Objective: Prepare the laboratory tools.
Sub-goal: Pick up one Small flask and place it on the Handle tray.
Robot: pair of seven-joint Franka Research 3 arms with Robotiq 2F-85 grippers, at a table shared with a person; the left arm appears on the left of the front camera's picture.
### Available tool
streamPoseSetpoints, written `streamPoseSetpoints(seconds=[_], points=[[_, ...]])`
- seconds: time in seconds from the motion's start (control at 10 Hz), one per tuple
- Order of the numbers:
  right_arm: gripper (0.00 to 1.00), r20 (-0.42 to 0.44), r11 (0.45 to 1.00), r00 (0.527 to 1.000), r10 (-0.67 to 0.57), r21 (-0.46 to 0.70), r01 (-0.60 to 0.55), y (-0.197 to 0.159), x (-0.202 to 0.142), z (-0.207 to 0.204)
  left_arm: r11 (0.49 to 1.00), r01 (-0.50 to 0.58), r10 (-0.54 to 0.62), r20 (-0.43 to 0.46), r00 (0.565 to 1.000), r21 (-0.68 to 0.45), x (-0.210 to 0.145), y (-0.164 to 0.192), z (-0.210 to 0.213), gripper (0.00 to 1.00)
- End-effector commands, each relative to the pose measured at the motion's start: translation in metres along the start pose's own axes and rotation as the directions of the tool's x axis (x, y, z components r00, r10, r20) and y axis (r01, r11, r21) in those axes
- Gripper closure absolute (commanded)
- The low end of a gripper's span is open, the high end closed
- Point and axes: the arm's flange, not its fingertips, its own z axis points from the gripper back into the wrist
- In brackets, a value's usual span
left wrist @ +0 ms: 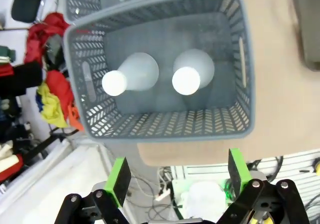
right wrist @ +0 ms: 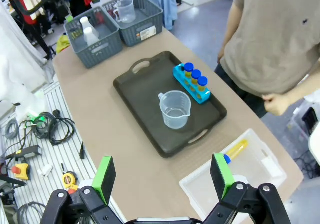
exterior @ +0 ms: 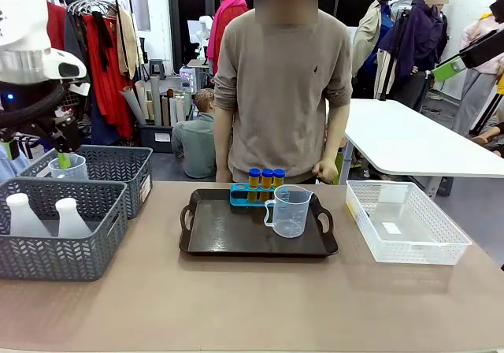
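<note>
Left gripper (left wrist: pixel 178 176) first: green pads spread wide apart, nothing between them, touching nothing. Looking down along its fingers, the near grey basket (left wrist: pixel 165 124) sits below and a little ahead. In it are two white conical flasks (left wrist: pixel 131 75), side by side, upright, with their mouths facing up at the gripper. Just beyond that basket, farther from the gripper, comes the far grey basket (exterior: pixel 118 168), and one clear measuring beaker (exterior: pixel 67 166) stands inside it. That makes two grey baskets.

Over to the right gripper (right wrist: pixel 162 176): it too is spread wide and empty, hanging high over the near edge of the table (exterior: pixel 236 306). Closest beneath it is the clear white basket (exterior: pixel 425 253), with one orange blue-capped tube (right wrist: pixel 235 148) lying flat on its floor.

Farther out from that gripper is the black tray (exterior: pixel 224 231), one of them, at mid-table. A second beaker (exterior: pixel 289 209) stands upright on it. Just past that beaker, at the tray's far edge, is the blue rack (exterior: pixel 240 198) with three capped tubes (exterior: pixel 267 177) standing in a row.

The count: two flasks, two beakers, four tubes, one rack.

Beyond everything, a person (exterior: pixel 283 93) stands at the far side of the table, behind the tray.
</note>
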Motion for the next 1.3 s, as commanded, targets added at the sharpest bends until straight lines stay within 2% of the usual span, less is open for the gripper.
streamPoseSetpoints(seconds=[0.0,0.3,0.4,0.6,0.9,1.2], points=[[0.00,0.027,1.000,1.000,0.014,0.015,-0.014,0.000,0.002,0.000,0.992,-0.111,0.111,-0.002,0.994,-0.055,0.014,0.008,-0.034,0.00],[0.00,0.027,1.000,1.000,0.014,0.015,-0.014,0.000,0.002,0.000,0.979,-0.192,0.194,0.017,0.981,-0.070,0.020,0.012,-0.065,0.00],[0.00,0.027,1.000,1.000,0.014,0.015,-0.014,0.000,0.002,0.000,0.974,-0.210,0.210,-0.011,0.978,-0.080,0.022,0.014,-0.082,0.00],[0.00,0.027,1.000,1.000,0.014,0.015,-0.014,0.000,0.002,0.000,0.978,-0.197,0.194,-0.046,0.980,-0.064,0.024,0.013,-0.106,0.00],[0.00,0.027,1.000,1.000,0.014,0.015,-0.014,0.000,0.002,0.000,0.982,-0.162,0.155,-0.069,0.985,-0.101,0.025,0.006,-0.138,0.00],[0.00,0.027,1.000,1.000,0.014,0.015,-0.014,0.000,0.002,0.000,0.985,-0.116,0.109,-0.058,0.992,-0.128,0.032,0.006,-0.158,0.00]])
